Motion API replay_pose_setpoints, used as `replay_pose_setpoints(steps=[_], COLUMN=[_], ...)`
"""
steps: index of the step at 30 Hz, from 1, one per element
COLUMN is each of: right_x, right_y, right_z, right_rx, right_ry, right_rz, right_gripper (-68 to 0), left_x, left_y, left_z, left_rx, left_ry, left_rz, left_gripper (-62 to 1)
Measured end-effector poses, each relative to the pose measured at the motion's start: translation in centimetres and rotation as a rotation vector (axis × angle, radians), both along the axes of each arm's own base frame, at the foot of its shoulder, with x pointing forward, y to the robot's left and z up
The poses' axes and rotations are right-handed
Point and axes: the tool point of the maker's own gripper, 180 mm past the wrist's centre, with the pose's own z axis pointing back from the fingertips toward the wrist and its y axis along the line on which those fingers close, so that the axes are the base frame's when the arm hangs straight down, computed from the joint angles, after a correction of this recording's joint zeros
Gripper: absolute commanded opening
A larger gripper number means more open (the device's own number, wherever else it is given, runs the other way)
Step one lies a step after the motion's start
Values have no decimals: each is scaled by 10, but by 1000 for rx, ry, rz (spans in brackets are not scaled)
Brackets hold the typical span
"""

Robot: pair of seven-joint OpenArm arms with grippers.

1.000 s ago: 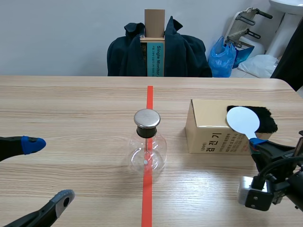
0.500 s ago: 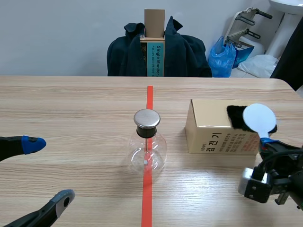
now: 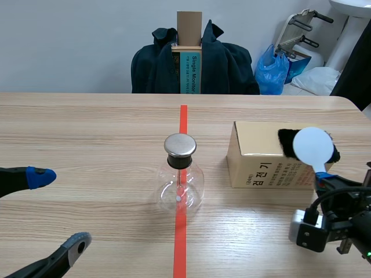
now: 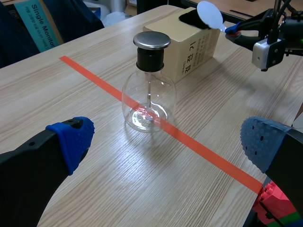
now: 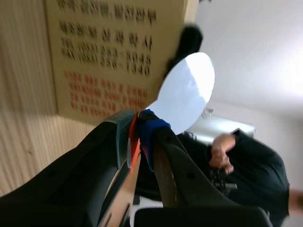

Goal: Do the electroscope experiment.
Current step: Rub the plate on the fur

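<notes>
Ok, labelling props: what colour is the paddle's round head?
White; the paddle shows best in the scene view.

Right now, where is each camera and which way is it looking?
Scene view: between the arms, facing forward at the electroscope flask; left hand and right hand show low.
Left wrist view: on the left arm, looking down at the flask; its open fingers show.
Right wrist view: on the right arm, facing the cardboard box; its hand grips the white paddle.
Shared: all show box and paddle.
</notes>
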Motion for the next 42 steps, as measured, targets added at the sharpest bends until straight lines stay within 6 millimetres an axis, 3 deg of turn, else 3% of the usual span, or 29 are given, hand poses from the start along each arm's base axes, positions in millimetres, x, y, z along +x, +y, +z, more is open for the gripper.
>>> replay_pose_setpoints(steps=[4,9,14,18,26,31,38,42], right_x=[-7,1,-4,0,-1,0,6,14], right_y=[22,2,23,10,14,7,-17,-21], right_z=[0,0,1,1,2,4,18,39], right_rx=[26,-2,29,8,17,-6,-4,48], right_ry=[18,1,13,2,5,4,-19,-67], right_rz=[149,7,142,63,90,102,78,54], right_gripper=[-667,-667,-667,-667,-667,-667,-667,-667], left_x=[0,0,0,0,0,0,0,0], left_y=[0,0,0,0,0,0,0,0], left_z=[0,0,0,0,0,0,0,0], left_rx=[0,1,1,0,0,0,0,0], left_ry=[0,0,0,1,0,0,1,0], left_rz=[0,0,0,0,0,0,0,0], left_gripper=[14,14,14,14,14,14,14,14])
